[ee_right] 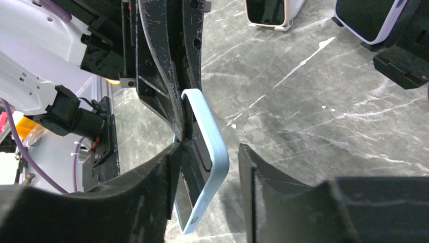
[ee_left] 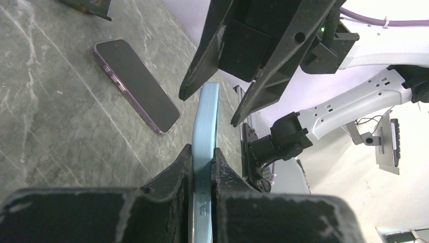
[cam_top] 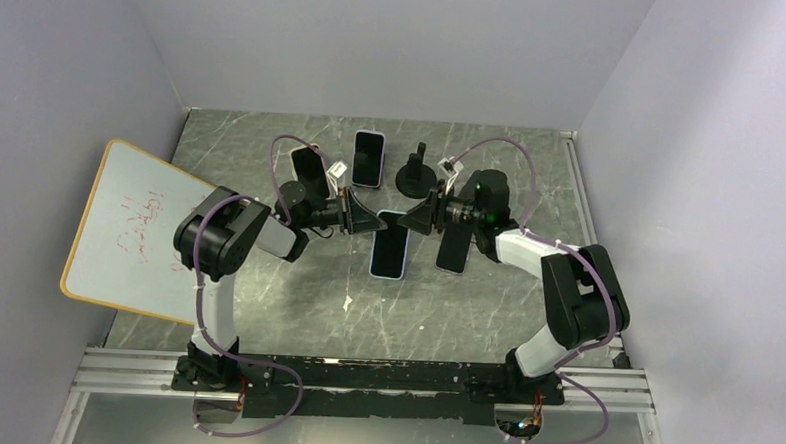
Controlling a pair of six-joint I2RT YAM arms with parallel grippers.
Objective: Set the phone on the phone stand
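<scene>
The left gripper [ee_left: 202,158] is clamped hard on the thin edge of the blue phone [ee_left: 205,121]. Both of its black fingers [ee_left: 177,174] press flat against the case at the bottom centre of the left wrist view. The phone is held level in that grip, screen up, off the table [cam_top: 295,308], its free end pointing up the frame.

At that free end, the right gripper [ee_right: 210,149] sits astride the phone with its jaws parted. In the right wrist view the phone passes between the two fingers. It runs close against the finger on the left of the frame, though I cannot tell whether they touch. A clear gap shows to the finger on the right [ee_right: 263,182].

In the top view the two grippers meet tip to tip at the centre of the frame. The blue phone sits between and just below them.

The empty stand [cam_top: 415,173] sits just above the right gripper, apart from the phone. A purple-edged phone [ee_left: 136,86] lies flat on the table at the upper left of the left wrist view. A white phone [cam_top: 369,158] leans on a second stand at the upper centre of the top view. To its left, another phone [cam_top: 308,165] leans on a third stand [cam_top: 293,193]. A whiteboard [cam_top: 133,231] lies at the left edge.
</scene>
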